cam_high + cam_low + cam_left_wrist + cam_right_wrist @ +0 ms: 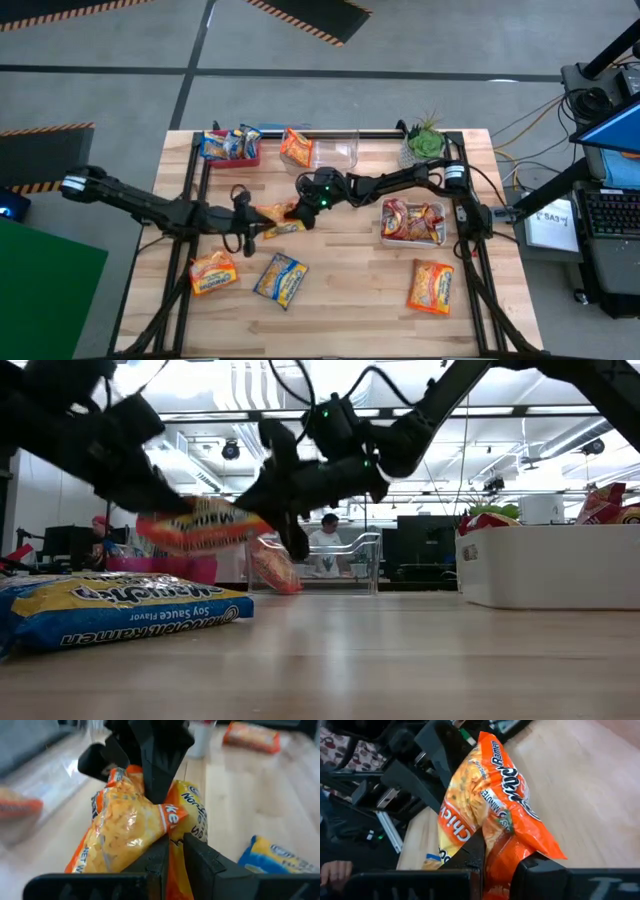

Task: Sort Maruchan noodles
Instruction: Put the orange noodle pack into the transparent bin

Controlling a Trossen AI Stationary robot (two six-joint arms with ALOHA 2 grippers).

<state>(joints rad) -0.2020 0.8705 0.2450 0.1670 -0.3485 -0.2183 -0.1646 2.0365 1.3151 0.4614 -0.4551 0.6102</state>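
While both pinch it, left hand, right hand, orange packet aloft

Mid-table, left gripper and right gripper both pinch one raised packet; two packets lie near-left, one packet near-right, white bin right, plant far-right.

Wooden table, light planks, dark frame rails at its sides. 1 potted green plant at the far right corner. 1 clear plastic bin at the far edge, centre. 1 white bin right of centre. 1 red bin far left. 1 seated person in the room beyond.
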